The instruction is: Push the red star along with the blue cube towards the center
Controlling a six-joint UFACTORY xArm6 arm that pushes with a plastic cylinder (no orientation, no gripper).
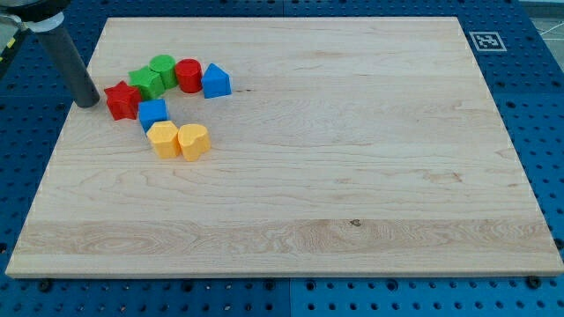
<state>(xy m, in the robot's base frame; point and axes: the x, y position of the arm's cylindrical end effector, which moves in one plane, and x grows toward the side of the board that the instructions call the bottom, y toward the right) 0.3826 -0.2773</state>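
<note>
The red star (122, 99) lies near the board's upper left. The blue cube (152, 113) touches it at its lower right. My tip (87, 102) stands just left of the red star, close to it, near the board's left edge. The dark rod rises from the tip toward the view's top left.
A green star (145, 82), a green cylinder (163, 69), a red cylinder (188, 76) and a blue triangular block (216, 81) sit in a row above the star. A yellow hexagonal block (163, 139) and a yellow heart (194, 141) lie below the cube. The wooden board (352, 176) rests on a blue pegboard.
</note>
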